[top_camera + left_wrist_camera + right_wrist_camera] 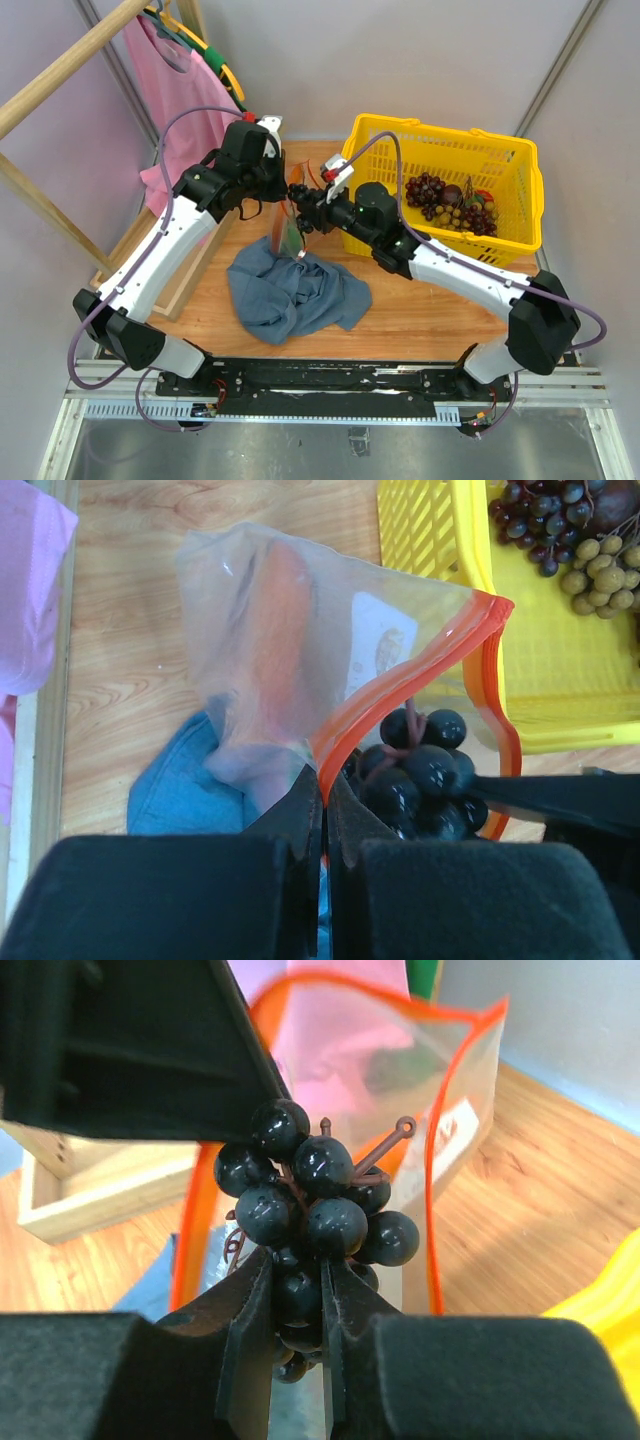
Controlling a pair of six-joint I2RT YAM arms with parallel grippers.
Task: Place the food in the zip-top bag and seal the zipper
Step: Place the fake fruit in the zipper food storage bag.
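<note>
Your top view looks steeply down from above and behind, far enough to take in the whole wooden surface (425, 315), its near edge about three-quarters of the way down the frame. Your left wrist view looks out past its own jaws, close on the zip-top bag (250, 630), with the yellow basket (465, 570) at upper right. Your right wrist view sits even closer, facing the bag's mouth across the dark purple grapes (310, 1220). Both wrist views share bag and grapes.
</note>
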